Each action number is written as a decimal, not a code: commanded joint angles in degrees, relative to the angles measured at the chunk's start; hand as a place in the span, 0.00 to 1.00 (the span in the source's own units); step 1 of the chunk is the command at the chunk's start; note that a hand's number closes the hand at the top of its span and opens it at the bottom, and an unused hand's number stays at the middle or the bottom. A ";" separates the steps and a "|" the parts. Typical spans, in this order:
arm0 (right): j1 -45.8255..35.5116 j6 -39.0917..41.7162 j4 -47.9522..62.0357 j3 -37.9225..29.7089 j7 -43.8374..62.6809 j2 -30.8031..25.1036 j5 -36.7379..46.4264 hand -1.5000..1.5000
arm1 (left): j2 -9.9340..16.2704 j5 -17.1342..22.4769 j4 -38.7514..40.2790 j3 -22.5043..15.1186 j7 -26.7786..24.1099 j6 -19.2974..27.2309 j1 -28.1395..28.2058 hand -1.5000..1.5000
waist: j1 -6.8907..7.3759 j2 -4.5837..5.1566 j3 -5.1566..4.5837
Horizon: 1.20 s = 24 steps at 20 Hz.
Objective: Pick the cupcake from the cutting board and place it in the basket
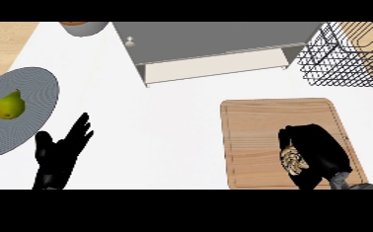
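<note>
On the wooden cutting board (255, 127) at the near right, the right hand (317, 152) curls its fingers around the cupcake (293, 160). Far off to the right sits the wire basket (339, 58). At the near left, the left hand (59, 154) rests open, fingers straight, beside a grey plate (36, 97) with a pear (11, 105).

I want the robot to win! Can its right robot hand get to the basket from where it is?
Probably yes. The right robot hand is curled around the cupcake on the cutting board, and the wire basket sits just beyond the board's far right corner with its top open. Nothing stands between them.
</note>
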 commanded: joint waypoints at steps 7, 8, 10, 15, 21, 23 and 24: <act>-8.79 -1.37 1.72 1.12 15.80 15.01 6.41 1.00 | -2.79 -2.48 3.23 -2.13 1.53 1.11 2.11 0.50 | 0.23 0.75 -0.48; -8.62 -2.16 -1.03 -2.33 14.16 14.38 3.04 1.00 | -1.16 -0.86 3.37 -0.16 2.95 0.15 1.57 0.50 | -0.08 0.72 -0.47; -7.15 -4.56 -4.59 -4.95 15.70 19.79 -2.08 1.00 | -0.73 -0.81 2.97 -0.18 2.45 -0.35 2.51 0.50 | -0.67 0.64 -0.45; -12.54 -11.94 -15.01 -14.93 15.37 28.42 -14.01 1.00 | -1.61 -2.20 2.26 -1.01 1.30 0.90 3.61 0.50 | -1.36 0.44 -0.42; -23.90 -5.37 -22.61 -26.20 27.70 23.82 -19.21 1.00 | -1.57 -0.92 3.88 -0.14 2.87 -0.40 1.18 0.50 | -0.64 0.65 -0.54; -29.33 -0.64 -23.13 -31.28 32.79 18.50 -21.12 1.00 | 0.05 -0.39 3.01 1.01 3.90 -1.21 0.60 0.50 | -0.63 0.57 -0.55; -26.06 -0.68 -24.28 -34.53 30.23 16.52 -23.41 1.00 | -0.21 -1.93 1.38 0.16 3.42 -0.21 2.56 0.50 | -0.67 0.53 -0.47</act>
